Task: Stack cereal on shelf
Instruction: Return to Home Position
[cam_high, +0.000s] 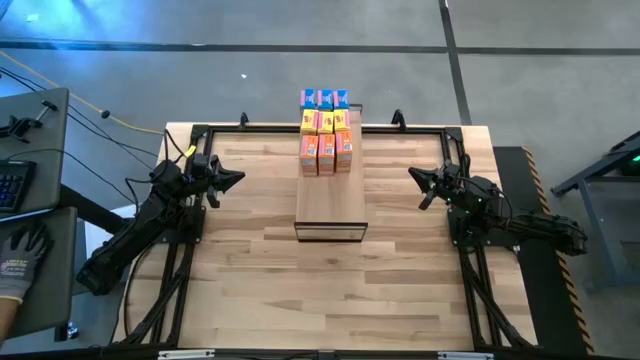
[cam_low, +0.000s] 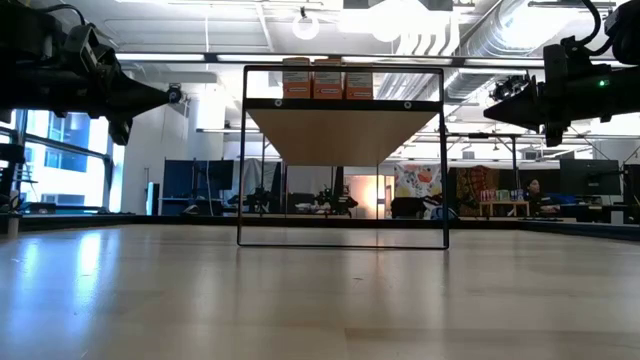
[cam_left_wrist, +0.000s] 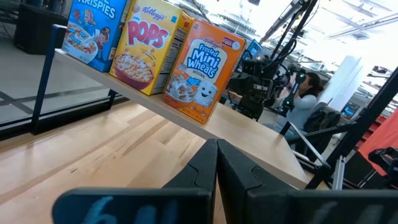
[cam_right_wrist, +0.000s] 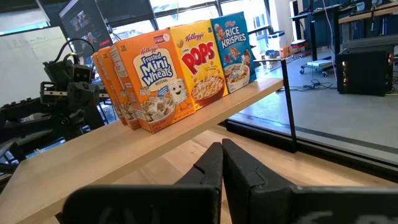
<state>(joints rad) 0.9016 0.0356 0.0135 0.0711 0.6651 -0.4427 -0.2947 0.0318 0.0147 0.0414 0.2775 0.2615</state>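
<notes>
My left gripper (cam_high: 238, 180) hangs clenched and empty above the left side of the table (cam_high: 250, 290). My right gripper (cam_high: 414, 176) does likewise on the right. Both point toward the shelf (cam_high: 330, 205) between them. The cereal (cam_high: 326, 135) stands at the shelf's far end in blue, yellow and orange rows.

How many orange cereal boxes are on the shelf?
3: orange boxes side by side across the shelf, next to the yellow row. None seems hidden.
</notes>
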